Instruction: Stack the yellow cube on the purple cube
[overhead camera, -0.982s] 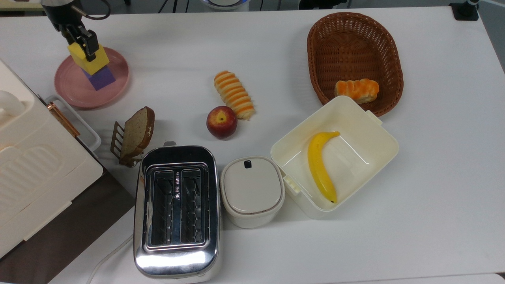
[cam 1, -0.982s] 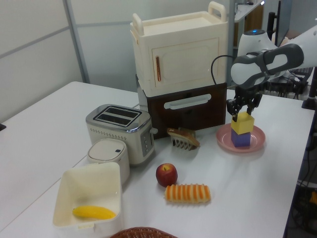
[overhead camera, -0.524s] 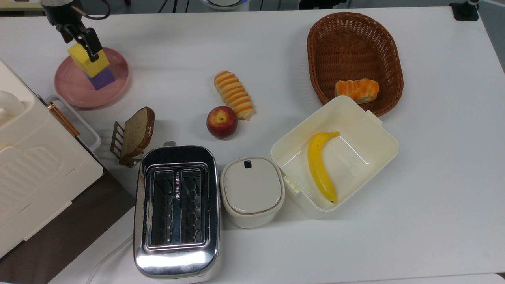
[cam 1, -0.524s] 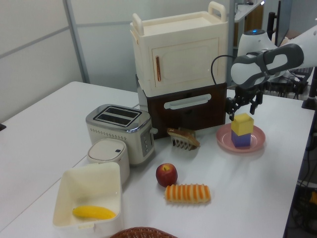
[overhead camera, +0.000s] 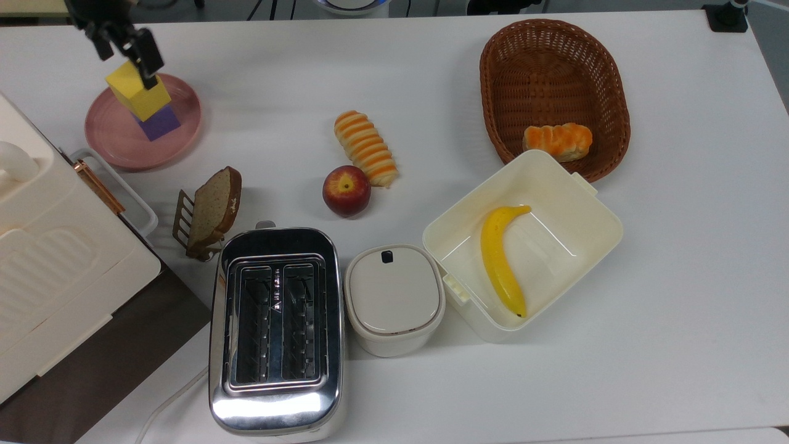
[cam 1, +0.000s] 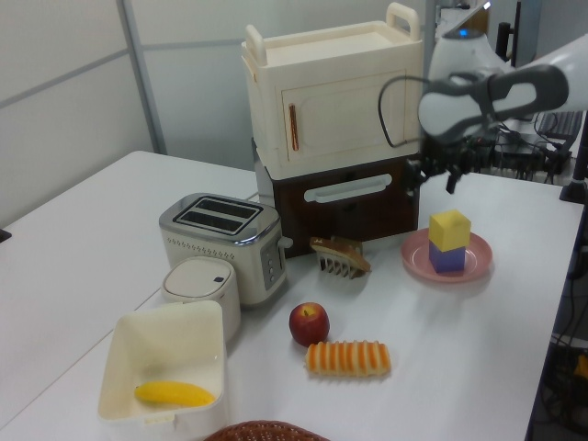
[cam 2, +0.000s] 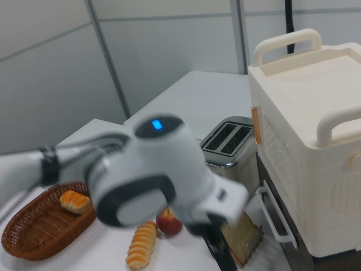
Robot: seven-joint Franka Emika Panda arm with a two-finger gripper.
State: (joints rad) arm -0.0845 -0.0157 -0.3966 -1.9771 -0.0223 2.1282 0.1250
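Observation:
The yellow cube point(overhead camera: 137, 94) rests on top of the purple cube point(overhead camera: 160, 123), and both stand on a round pink plate point(overhead camera: 117, 143) at the top view's upper left. In the left view the yellow cube point(cam 1: 449, 230) sits squarely on the purple cube point(cam 1: 447, 258) in the middle of the plate point(cam 1: 474, 263). My gripper point(overhead camera: 124, 50) hangs open just above the yellow cube, its fingers apart and clear of it. The left view shows the gripper point(cam 1: 433, 181) a short way above the stack, towards the brown cabinet.
A cream cabinet point(overhead camera: 43, 246) stands close beside the plate. Elsewhere on the white table are a bread slice in a rack point(overhead camera: 212, 209), a toaster point(overhead camera: 275, 327), an apple point(overhead camera: 346, 190), a striped roll point(overhead camera: 365, 148), a lidded pot point(overhead camera: 394, 299), a cream box point(overhead camera: 592, 203) with a banana point(overhead camera: 502, 259), and a basket point(overhead camera: 555, 80).
My gripper has let go of the yellow cube, opened and risen away from it. The yellow cube stays on the purple cube.

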